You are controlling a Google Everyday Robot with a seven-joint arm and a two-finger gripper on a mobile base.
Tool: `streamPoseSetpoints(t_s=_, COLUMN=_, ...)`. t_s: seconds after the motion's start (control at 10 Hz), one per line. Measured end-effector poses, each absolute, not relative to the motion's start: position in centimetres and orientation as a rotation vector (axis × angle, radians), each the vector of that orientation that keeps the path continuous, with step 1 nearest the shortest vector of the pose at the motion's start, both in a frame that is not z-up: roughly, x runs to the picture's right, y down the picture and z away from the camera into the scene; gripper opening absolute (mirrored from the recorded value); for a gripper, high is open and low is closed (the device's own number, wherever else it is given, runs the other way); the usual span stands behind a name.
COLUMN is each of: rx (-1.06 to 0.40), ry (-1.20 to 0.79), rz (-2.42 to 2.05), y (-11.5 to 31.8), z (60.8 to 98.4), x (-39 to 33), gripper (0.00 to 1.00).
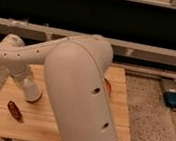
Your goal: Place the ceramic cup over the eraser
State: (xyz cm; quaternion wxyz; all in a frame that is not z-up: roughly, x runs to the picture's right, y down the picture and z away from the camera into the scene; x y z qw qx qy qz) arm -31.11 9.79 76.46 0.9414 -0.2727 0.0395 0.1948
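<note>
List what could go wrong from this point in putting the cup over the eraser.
1. The arm hides part of the wooden table; the cup is visible at the gripper, but could be out of line with the eraser.
2. The gripper is low over the table's left side, close to the dark-red object, which it might knock.
3. An orange item peeks out behind the arm and could be swept by it.
</note>
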Motion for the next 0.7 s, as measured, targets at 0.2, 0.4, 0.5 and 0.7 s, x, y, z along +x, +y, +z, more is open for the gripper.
streamPoseSetpoints(t_s=0.2, rx=-0.560, ry=0.076, rz=0.394, y=9.68, z=76.40, x=-30.89, gripper=0.80)
streamPoseSetpoints(t_s=0.4, rx=-0.568, ry=0.070, rz=0.402, y=9.52, z=76.31, x=-30.63, gripper=0.80)
streamPoseSetpoints(t_s=0.5, rx=-0.567, ry=0.070, rz=0.401, y=9.51, z=76.31, x=-30.65, gripper=0.80)
streamPoseSetpoints(t_s=0.7, rx=-0.567, ry=0.068, rz=0.398, y=9.58, z=76.22, x=-30.84, gripper=0.80)
